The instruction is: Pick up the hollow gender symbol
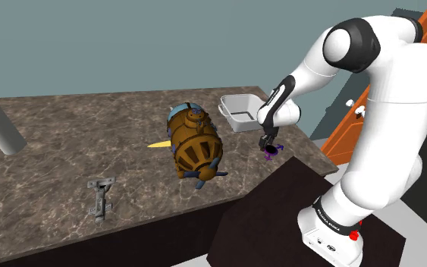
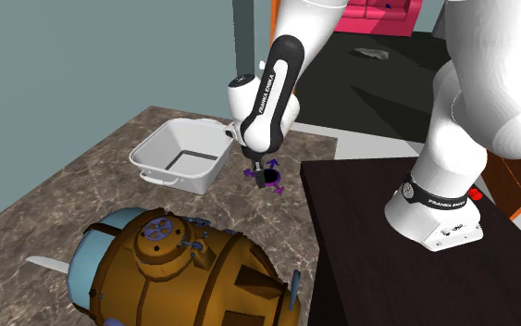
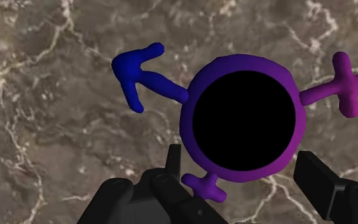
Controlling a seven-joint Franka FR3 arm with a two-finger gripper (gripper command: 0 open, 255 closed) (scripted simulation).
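The hollow gender symbol (image 3: 241,62) is a purple ring with a blue arrow arm and magenta cross arms. It lies between my two black fingers (image 3: 174,162), which stand open on either side of the ring. My gripper (image 3: 238,164) is still open around it. From the shoulder view the gripper (image 1: 270,146) hangs over the marble counter's near right corner with the symbol (image 1: 273,152) at its tips. In the second exterior view the symbol (image 2: 269,178) sits at the gripper (image 2: 267,169), just at counter height; I cannot tell whether it touches the counter.
A white bin (image 1: 242,112) stands just behind the gripper. A big brown barrel-shaped model (image 1: 196,148) lies mid-counter. A grey metal bracket (image 1: 100,197) and a paper roll (image 1: 1,130) are farther towards the shoulder view's left. The dark stand (image 1: 280,220) adjoins the counter edge.
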